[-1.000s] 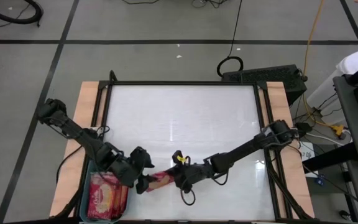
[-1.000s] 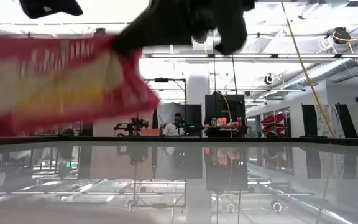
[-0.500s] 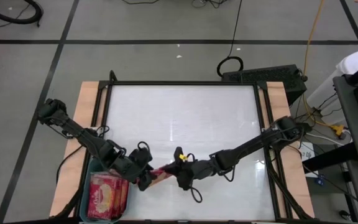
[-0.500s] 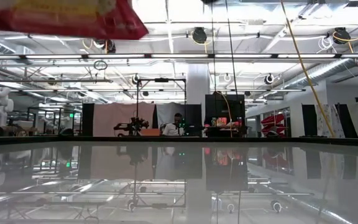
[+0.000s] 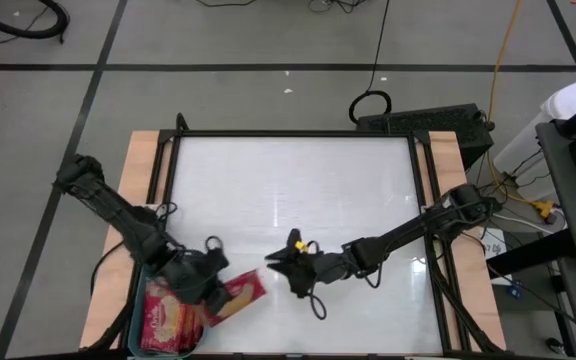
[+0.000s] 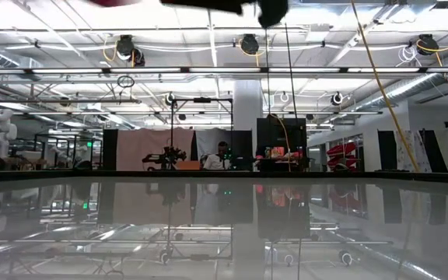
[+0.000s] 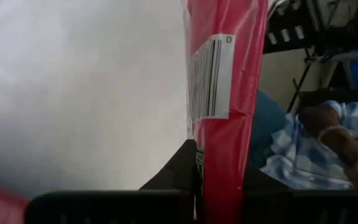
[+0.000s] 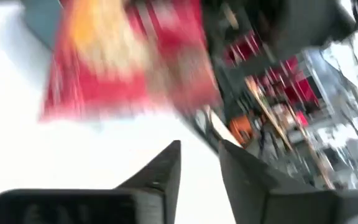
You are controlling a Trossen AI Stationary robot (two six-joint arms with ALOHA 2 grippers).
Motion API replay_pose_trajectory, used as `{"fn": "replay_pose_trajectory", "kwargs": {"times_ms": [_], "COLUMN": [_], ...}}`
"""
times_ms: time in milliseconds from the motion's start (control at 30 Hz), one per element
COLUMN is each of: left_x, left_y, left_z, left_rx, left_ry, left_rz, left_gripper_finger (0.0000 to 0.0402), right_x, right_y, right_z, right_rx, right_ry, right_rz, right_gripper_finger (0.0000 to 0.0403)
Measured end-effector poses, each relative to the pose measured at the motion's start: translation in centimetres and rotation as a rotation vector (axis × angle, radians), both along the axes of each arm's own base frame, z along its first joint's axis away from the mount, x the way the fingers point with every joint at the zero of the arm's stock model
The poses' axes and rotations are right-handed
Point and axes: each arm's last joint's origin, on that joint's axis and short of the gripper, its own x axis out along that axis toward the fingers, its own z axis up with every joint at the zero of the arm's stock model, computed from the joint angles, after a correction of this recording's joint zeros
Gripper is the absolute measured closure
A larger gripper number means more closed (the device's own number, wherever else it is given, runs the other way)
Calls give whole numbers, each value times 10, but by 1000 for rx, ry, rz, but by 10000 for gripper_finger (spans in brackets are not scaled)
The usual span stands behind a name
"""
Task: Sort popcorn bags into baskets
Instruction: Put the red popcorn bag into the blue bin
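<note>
A red popcorn bag hangs over the table's near left part, just right of the teal basket, with my left gripper shut on it. In the left wrist view the bag shows its barcode side. Red packets lie inside the basket. My right gripper stands open a little to the bag's right, nothing between its fingers; its wrist view has the bag ahead of it, apart. In the low view a dark gripper and a red sliver of the bag show at the top edge. My left gripper pinches one end of the bag between its two fingers. The fingers come from the table's left, slanting steeply down. The bag sticks out ahead of them toward the right, lifted clear of the table.
The white table top lies bare across its far half, framed by a dark rail and wooden side strips. A loose cable loop hangs by my right wrist. A person in a checked shirt shows beyond the table's near edge.
My left gripper has shut on the bag's left end while my right gripper, which held the bag, has opened and let go. The left gripper has then carried the bag toward the near left, to the basket's side. The right gripper has drawn back slightly toward the far edge.
</note>
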Motion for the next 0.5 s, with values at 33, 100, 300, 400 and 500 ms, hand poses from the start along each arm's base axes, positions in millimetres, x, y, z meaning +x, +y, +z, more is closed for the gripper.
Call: {"fn": "replay_pose_trajectory", "kwargs": {"times_ms": [33, 100, 300, 400, 500], "left_x": [-7, -21, -67, -94, -120], "left_y": [-3, -9, -28, -34, -33], "left_z": [1, 3, 8, 3, -4], "left_rx": [-22, -65, -148, -134, -72], "left_ry": [27, 64, 118, 206, 294], "left_rz": [19, 65, 229, 294, 341], "left_gripper_finger": [372, 379, 374, 370, 369], "right_x": [-5, -17, -65, -94, -120], "right_y": [-3, -10, -36, -47, -57], "right_z": [-2, -7, -32, -49, -64], "right_rx": [6, 32, 163, 220, 279], "right_ry": [6, 19, -6, -35, -69], "right_rz": [-29, -53, -92, -102, -108], "right_gripper_finger": [287, 262, 225, 223, 226]}}
